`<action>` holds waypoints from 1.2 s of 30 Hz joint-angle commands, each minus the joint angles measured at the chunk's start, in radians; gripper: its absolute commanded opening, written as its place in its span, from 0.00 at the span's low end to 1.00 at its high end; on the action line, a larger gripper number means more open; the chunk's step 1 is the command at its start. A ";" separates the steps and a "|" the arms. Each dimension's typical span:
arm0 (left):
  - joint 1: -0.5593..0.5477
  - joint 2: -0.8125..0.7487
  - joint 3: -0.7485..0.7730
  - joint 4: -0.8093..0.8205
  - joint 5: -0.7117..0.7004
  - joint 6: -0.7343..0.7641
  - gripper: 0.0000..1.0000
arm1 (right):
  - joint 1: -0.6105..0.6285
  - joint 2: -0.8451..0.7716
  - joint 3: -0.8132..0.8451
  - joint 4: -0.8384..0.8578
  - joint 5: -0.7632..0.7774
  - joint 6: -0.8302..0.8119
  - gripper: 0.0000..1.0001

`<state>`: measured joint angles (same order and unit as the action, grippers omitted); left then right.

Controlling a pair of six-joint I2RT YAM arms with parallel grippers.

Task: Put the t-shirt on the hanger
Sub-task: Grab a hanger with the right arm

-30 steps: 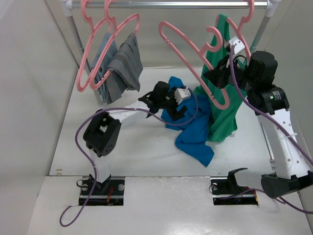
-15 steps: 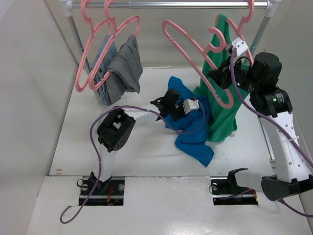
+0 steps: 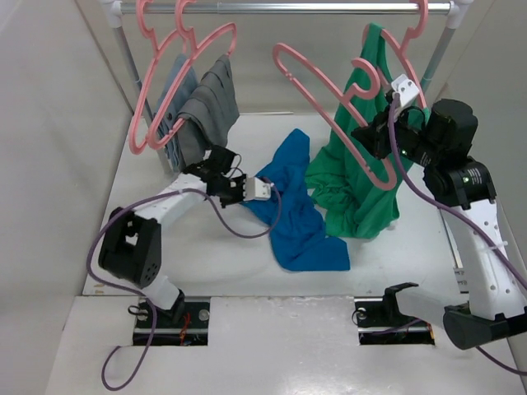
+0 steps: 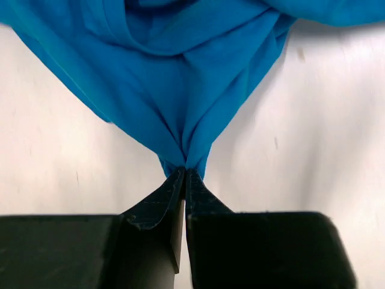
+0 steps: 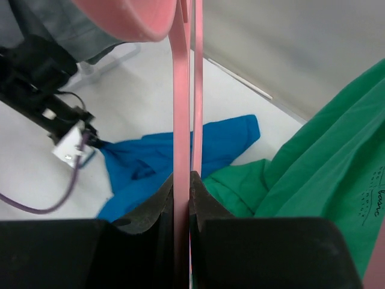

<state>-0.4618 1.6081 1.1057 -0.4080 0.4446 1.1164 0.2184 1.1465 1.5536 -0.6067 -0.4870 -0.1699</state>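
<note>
The blue t-shirt (image 3: 300,222) lies crumpled on the white table, drawn out into a taut point at its left side. My left gripper (image 3: 265,196) is shut on that point, low over the table. In the left wrist view the jaws (image 4: 185,171) pinch a bunched fold of the t-shirt (image 4: 180,78). The free pink hanger (image 3: 329,95) hangs tilted in the air at the upper right, with my right gripper (image 3: 372,136) shut on its shoulder near the hook. The right wrist view shows the hanger (image 5: 182,120) clamped upright between the jaws (image 5: 182,176), above the t-shirt (image 5: 156,156).
A green tank top (image 3: 362,189) hangs on a pink hanger from the rail (image 3: 288,8) and touches the t-shirt's right side. Grey garments (image 3: 202,107) hang on pink hangers at the back left, just behind my left wrist. White walls enclose the table.
My left gripper closed on the t-shirt and drew back to the left, dragging the cloth with it. The right gripper shifted the hanger slightly right.
</note>
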 commanded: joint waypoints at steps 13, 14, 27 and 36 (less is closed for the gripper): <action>-0.024 -0.145 -0.037 0.064 0.138 -0.315 0.40 | 0.174 -0.027 -0.010 -0.044 0.065 -0.054 0.00; -0.035 -0.130 -0.026 0.095 0.112 -0.382 0.34 | 0.183 -0.027 -0.010 -0.044 0.085 -0.054 0.00; -0.046 0.144 0.105 0.278 -0.115 -0.552 0.38 | 0.217 -0.025 0.023 -0.053 0.142 -0.063 0.00; -0.055 0.176 0.068 0.222 -0.115 -0.465 0.32 | 0.217 -0.007 0.033 -0.053 0.142 -0.083 0.00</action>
<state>-0.5102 1.7874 1.1786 -0.1753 0.3332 0.6182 0.4271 1.1416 1.5383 -0.6907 -0.3534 -0.2348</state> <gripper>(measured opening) 0.366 0.134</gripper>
